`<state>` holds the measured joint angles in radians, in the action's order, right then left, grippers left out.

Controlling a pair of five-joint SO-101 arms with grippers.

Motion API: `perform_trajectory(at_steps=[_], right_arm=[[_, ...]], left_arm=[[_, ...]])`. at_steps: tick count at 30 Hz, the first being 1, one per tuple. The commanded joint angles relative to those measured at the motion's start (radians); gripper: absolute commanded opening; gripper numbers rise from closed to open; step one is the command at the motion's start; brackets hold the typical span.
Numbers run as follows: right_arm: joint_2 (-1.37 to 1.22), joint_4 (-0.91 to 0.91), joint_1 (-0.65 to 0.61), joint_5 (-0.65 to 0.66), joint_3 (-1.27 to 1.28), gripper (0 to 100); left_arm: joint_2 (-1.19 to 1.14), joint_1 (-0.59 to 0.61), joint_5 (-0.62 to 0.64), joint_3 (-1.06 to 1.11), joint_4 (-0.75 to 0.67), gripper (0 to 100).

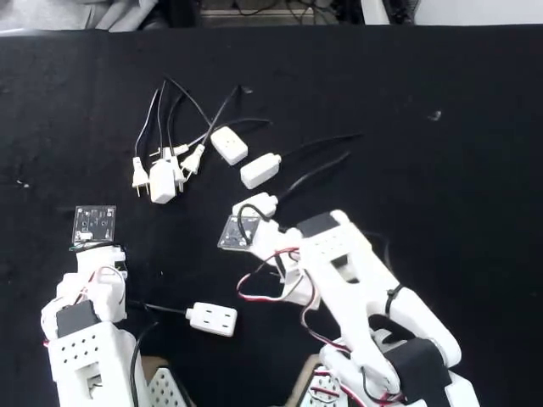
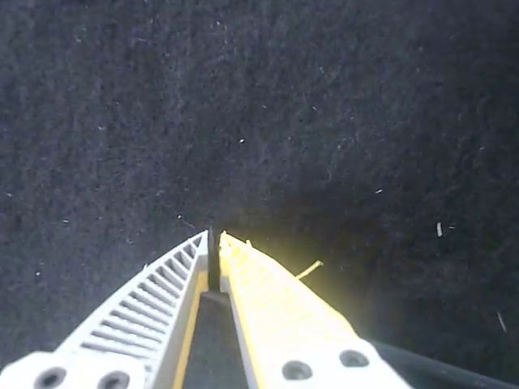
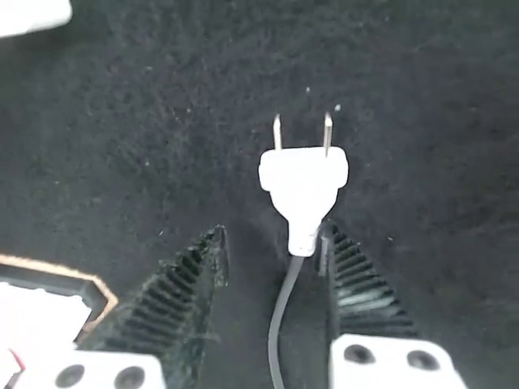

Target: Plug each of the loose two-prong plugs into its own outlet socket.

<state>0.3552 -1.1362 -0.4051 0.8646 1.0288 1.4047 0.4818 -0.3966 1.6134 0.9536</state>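
Right gripper (image 3: pixel 272 235) jaws apart, straddling the two-prong plug (image 3: pixel 304 182) at its cord neck, mid-frame in the high view. Step: the grasp. Next: close, then line the prongs up with an outlet socket (image 1: pixel 260 170) to the left. Left gripper (image 2: pixel 212 237) fingers together, possibly pinching a dark cord. Black cloth table (image 1: pixel 441 102); tangled cables behind its far edge.

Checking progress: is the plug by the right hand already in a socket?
No, the plug lies at the right hand on the cloth, both prongs bare.

White 2-prong plug (image 3: pixel 304 182), black table (image 1: pixel 441 170); left pincer (image 2: pixel 213 237) seemingly half yellow.
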Motion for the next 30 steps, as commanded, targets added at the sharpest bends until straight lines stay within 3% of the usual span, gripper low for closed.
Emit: perform_trajectory(at_steps=[1,17,22,30], right_arm=[[0.038,0.057,0.009,0.009,0.027,17.7],[0.035,0.087,0.089,0.018,0.005,16.7],[0.035,0.152,0.097,0.012,0.018,0.5],[0.074,0.207,0.092,-0.048,0.059,1.1]], left_arm=[[0.0,0.008,-0.006,-0.002,-0.011,3],[0.0,0.008,-0.005,-0.002,-0.011,3],[0.0,0.008,-0.005,-0.002,-0.011,3],[0.0,0.008,-0.005,-0.002,-0.011,3]])
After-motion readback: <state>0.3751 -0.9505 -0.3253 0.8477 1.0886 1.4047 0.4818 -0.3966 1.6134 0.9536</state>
